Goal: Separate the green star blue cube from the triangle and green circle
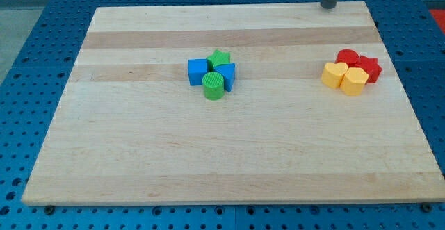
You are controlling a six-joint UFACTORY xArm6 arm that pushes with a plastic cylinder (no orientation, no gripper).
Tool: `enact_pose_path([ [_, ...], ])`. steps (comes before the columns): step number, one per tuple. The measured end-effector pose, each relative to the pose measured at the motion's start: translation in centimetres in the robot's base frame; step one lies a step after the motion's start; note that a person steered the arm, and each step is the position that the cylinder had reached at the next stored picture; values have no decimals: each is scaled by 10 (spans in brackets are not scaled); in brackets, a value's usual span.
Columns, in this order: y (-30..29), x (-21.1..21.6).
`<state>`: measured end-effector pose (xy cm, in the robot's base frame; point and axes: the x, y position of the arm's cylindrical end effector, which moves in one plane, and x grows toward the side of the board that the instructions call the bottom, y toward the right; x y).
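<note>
Nearest the camera in the central cluster sat the green circle (214, 88), touching the blue triangle (226, 75); the blue cube (198, 71) was left, the green star (220, 58) farthest. All looked light, rigid and easy to slide on the desk (139, 153); none showed a clear long axis. As end effector, my tip (328, 6) had no jaws, held nothing, and stood far right, well apart; pushing between the pairs seemed best.

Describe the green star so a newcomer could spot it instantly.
On the wooden board, look at the four-block cluster near the centre, not the red and yellow group at the view's right. The green star sits at that cluster's top edge, above the blue cube, blue triangle and green circle. It alone is pointed and green.
</note>
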<state>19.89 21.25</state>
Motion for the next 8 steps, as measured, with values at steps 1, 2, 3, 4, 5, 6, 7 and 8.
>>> enact_pose_path([
  [1,0,0],
  [2,-2,2],
  [3,-2,3],
  [4,-8,15],
  [5,-23,36],
  [6,-41,73],
  [7,-61,106],
  [8,-80,126],
])
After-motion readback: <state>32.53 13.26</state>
